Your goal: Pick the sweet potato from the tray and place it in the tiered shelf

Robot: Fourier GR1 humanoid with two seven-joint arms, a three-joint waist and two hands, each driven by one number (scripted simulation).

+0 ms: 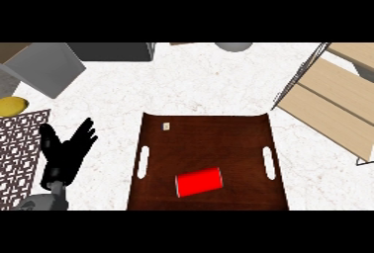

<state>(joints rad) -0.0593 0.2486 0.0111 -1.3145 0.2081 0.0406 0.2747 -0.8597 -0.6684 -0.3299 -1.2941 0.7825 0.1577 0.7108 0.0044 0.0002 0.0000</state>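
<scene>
A red cup (199, 182) lies on its side near centre. At left, a yellow object (12, 105) sits beside a patterned mat (18, 153), a grey box (44, 66) beyond.

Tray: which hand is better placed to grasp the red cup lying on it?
Left, probably: the left hand is open beside the tray, left of the red cup; the right hand is not in view.

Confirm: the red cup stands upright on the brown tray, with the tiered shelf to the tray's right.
Not upright: the red cup lies on its side on the brown tray. The tiered shelf is to the tray's right, as the head view shows.
</scene>
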